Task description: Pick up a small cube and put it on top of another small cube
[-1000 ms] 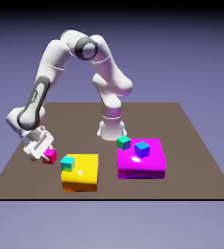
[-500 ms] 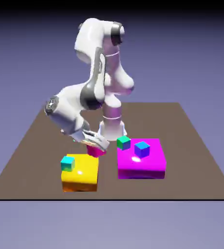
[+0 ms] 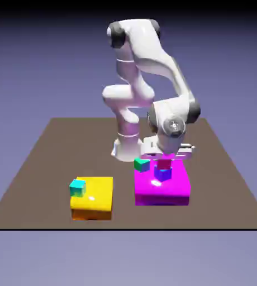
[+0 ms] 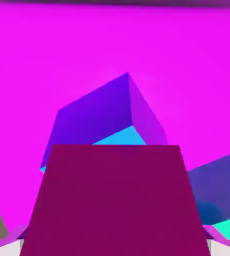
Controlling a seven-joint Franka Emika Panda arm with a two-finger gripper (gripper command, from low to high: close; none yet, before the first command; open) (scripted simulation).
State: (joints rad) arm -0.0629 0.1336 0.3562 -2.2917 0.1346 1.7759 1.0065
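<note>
Fingers [image 4: 8, 246] either side of the pink cube [image 4: 115, 200] — can't tell if clenched or released. Cube sits over the blue cube [image 4: 94, 117], above the magenta block [image 3: 175, 192]; its far edge runs straight across the hand view, blue's edges slant; no long axis. Blue's top mostly hidden — contact unclear.

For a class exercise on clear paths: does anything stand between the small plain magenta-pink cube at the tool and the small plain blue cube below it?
Nothing visible stands between the small magenta-pink cube and the small blue cube; the green cube sits off to one side.
</note>
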